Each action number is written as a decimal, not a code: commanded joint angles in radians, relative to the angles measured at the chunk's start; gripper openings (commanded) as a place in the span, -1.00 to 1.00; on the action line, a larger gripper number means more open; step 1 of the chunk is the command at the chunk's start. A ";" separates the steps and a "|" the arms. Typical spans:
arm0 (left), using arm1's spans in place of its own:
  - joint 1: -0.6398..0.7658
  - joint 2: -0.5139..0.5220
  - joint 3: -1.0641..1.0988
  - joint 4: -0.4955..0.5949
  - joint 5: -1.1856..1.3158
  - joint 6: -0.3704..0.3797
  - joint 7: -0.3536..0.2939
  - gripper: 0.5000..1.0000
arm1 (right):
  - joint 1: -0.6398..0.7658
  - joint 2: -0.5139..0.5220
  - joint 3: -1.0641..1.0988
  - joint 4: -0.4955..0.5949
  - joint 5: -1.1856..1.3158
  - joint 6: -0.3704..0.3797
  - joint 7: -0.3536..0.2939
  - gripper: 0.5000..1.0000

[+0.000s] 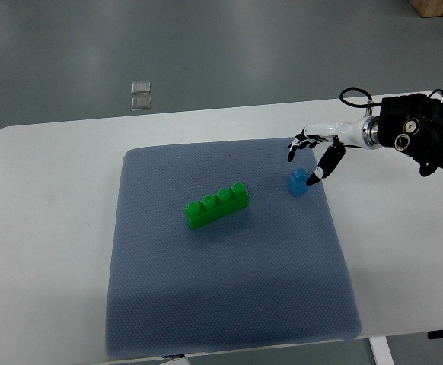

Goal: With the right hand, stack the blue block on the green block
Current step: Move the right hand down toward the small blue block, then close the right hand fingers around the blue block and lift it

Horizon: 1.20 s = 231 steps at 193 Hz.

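Note:
A small blue block [297, 183] sits on the grey-blue mat [221, 289] near its right edge. A long green block [218, 204] with a row of studs lies at the mat's middle, angled up to the right. My right hand [307, 159] reaches in from the right edge and hovers just above and behind the blue block. Its fingers are spread, one dark fingertip [313, 178] close to the block's right side, and it holds nothing. The left arm does not show.
The mat lies on a white table [46, 228]. Two small clear squares [141, 94] lie on the grey floor beyond the table's far edge. A black cable loops over the right forearm [419, 133].

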 commanded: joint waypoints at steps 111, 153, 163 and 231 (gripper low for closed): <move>0.001 0.000 0.000 0.000 0.000 -0.001 0.000 1.00 | -0.056 0.025 -0.001 -0.017 -0.087 -0.082 0.011 0.48; 0.012 0.000 0.002 0.000 0.000 -0.001 0.000 1.00 | -0.064 0.025 -0.001 -0.017 -0.094 -0.090 0.022 0.32; 0.012 0.000 0.002 0.000 0.000 -0.001 0.000 1.00 | -0.064 0.025 -0.001 -0.017 -0.095 -0.091 0.023 0.28; 0.012 0.000 0.002 -0.001 0.000 -0.001 0.000 1.00 | -0.070 0.025 -0.001 -0.017 -0.133 -0.108 0.043 -0.02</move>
